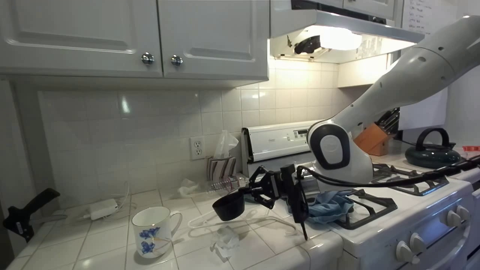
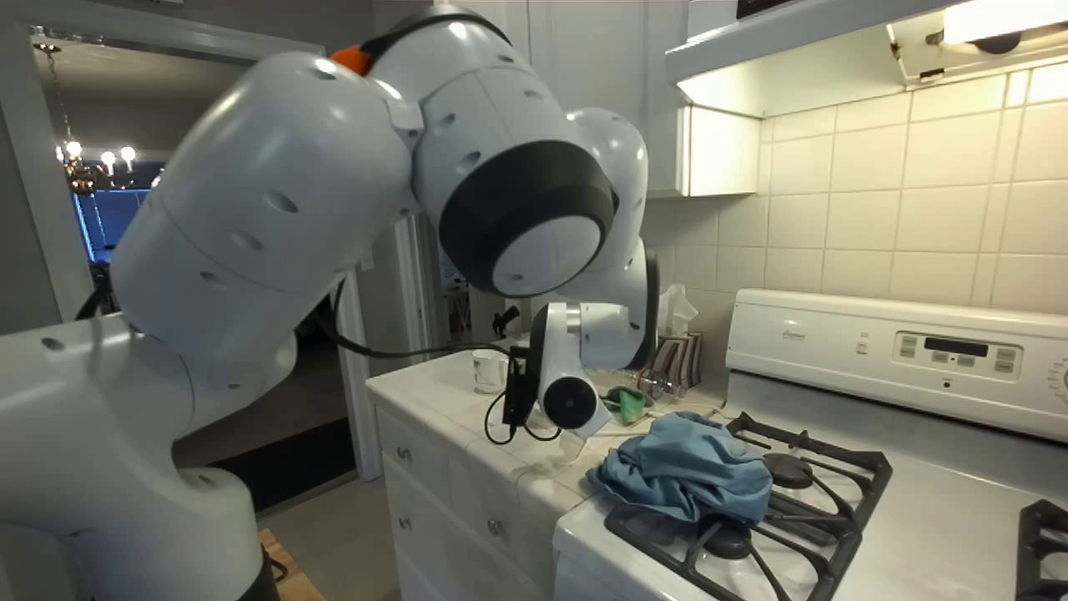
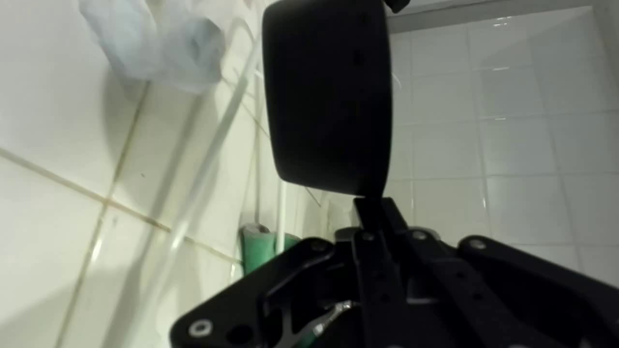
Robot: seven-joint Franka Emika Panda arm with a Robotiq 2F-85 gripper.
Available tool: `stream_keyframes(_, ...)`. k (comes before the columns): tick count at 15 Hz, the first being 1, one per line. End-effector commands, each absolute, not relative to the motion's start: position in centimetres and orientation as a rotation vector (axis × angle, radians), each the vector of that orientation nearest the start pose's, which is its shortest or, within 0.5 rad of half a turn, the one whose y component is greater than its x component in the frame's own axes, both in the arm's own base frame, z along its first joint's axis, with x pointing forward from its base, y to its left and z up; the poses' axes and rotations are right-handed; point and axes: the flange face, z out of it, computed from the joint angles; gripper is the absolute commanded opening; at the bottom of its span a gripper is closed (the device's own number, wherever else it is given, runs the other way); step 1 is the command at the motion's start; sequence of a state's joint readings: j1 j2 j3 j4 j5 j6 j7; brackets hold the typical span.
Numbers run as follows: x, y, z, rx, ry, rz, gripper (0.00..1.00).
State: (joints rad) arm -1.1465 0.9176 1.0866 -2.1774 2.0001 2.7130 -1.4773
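Countertop [image 1: 103, 242], white-tiled, adjoins the kitchen stove [image 2: 934, 476] (gripper [image 1: 245, 190] pinching a black cup [image 1: 228, 207]).

A home kitchen.
A gas stove [image 2: 943, 501] under a range hood [image 2: 818, 71], white cabinets [image 1: 213, 33], a tiled counter [image 1: 105, 245], a knife block [image 1: 374, 140] and kettle [image 1: 431, 156]; through the doorway [image 2: 196, 35] hangs a lit chandelier [image 2: 82, 178].

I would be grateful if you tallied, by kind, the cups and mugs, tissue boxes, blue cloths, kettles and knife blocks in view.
Cups and mugs: 2 (the black cup held by the tool, and the flowered mug)
Tissue box: 1
Blue cloth: 1
Kettle: 1
Knife block: 1
Total: 6
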Motion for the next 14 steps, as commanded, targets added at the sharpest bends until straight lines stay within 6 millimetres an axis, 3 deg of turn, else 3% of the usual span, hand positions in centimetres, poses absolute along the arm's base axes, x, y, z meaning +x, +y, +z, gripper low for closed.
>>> stream_keyframes(1,53.5,0.0,13.5,-1.64,0.871,-0.507,0.01)
stream_keyframes(7,55.3,1.3,14.6,-1.68,0.827,-0.515,0.01)
stream_keyframes(14,57.0,0.0,16.8,-1.841,0.854,-0.623,0.01)
